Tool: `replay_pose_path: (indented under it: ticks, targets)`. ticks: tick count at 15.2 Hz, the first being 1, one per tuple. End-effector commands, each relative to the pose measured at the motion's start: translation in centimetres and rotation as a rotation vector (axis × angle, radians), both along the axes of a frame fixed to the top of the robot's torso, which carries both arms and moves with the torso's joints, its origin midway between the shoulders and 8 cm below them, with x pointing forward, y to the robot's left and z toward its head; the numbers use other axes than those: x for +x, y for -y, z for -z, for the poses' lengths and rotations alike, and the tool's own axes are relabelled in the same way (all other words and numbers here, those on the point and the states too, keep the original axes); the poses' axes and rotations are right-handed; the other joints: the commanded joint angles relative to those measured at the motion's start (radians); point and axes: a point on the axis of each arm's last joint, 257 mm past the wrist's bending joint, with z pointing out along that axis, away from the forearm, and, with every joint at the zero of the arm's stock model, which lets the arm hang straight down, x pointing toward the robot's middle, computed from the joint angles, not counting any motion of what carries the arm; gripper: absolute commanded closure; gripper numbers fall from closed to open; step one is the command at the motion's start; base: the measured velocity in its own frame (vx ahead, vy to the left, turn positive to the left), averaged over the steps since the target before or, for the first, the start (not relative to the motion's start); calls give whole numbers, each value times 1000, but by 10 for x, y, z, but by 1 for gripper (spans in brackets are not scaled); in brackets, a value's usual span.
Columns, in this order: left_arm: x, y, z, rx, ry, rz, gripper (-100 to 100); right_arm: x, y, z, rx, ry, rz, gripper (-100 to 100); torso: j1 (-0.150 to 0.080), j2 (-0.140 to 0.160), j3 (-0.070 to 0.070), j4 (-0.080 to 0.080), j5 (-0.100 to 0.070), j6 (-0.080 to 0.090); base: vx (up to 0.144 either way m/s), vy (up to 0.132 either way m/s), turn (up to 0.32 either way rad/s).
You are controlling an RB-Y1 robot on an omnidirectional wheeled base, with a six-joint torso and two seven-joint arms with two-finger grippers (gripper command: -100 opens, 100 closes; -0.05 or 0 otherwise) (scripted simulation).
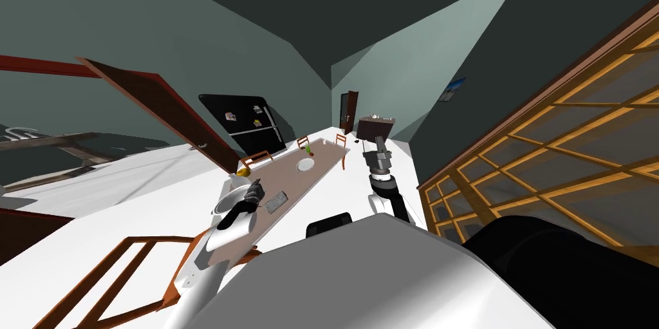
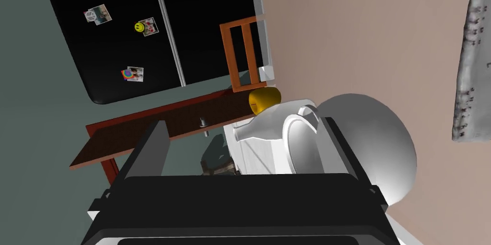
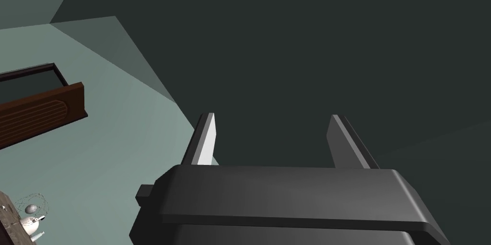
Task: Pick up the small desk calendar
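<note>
The small desk calendar (image 1: 275, 201) is a flat grey slab with dark marks, lying on the long brown table (image 1: 322, 174). In the left wrist view the calendar (image 2: 472, 55) lies off to one side of my fingers, apart from them. My left gripper (image 1: 257, 186) hovers over the table's near end, just left of the calendar. The left gripper (image 2: 243, 122) is open, with a white jug (image 2: 268, 132) and a rounded white bowl (image 2: 374, 146) seen past its fingers. My right gripper (image 1: 378, 143) is raised beside the table; the right gripper (image 3: 272, 116) is open and holds nothing.
A white plate (image 1: 305, 165) and a small green item (image 1: 309, 148) sit further along the table. A yellow object (image 2: 264, 99) lies by the jug. Wooden chairs (image 1: 257, 156) line the table, one chair (image 1: 129, 267) stands near me. A black fridge (image 1: 241, 122) stands behind; a lattice window (image 1: 566, 151) is on the right.
</note>
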Motion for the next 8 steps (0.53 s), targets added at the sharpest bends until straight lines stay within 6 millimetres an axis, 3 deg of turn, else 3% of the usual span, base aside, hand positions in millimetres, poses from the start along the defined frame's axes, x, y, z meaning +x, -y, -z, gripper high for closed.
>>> replay_pose_path:
  ticks: [1,8]
  targets:
    - [-4,-8,13,-18,-48,-26,-100,0,0,0,0,0,0,0,0,0,0,0,0,0,45,-15,-73]
    - [-18,-27,50,-72,-180,-97,-100,0,0,0,0,0,0,0,1,1,0,0,0,0,31,-6,-41]
